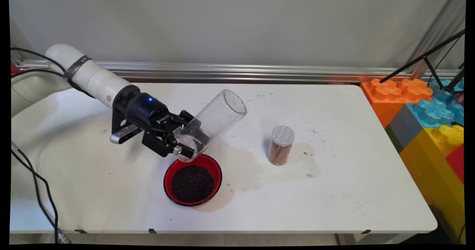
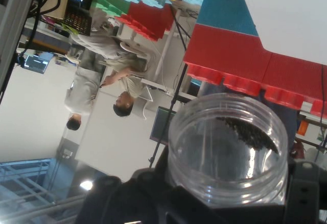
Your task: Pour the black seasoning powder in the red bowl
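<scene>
Jar tipped over the bowl

The gripper (image 1: pixel 185 140) squeezes a clear jar (image 1: pixel 213 122) and holds it tilted, mouth down, bottom up. The mouth hangs just above the far rim of a red bowl (image 1: pixel 193 179) full of black grains. A few grains cling inside the jar. A small shaker (image 1: pixel 281 145) with brown powder stands to the right on the table (image 1: pixel 334 190).

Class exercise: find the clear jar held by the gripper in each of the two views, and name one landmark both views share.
Main view: the clear jar is left of centre, tilted mouth-down over the red bowl, clamped in the gripper.
Hand view: the jar fills the lower right, mouth toward the camera, a few dark grains inside.
Shared landmark: the big toy blocks, at the main view's right edge and across the hand view's top.
</scene>
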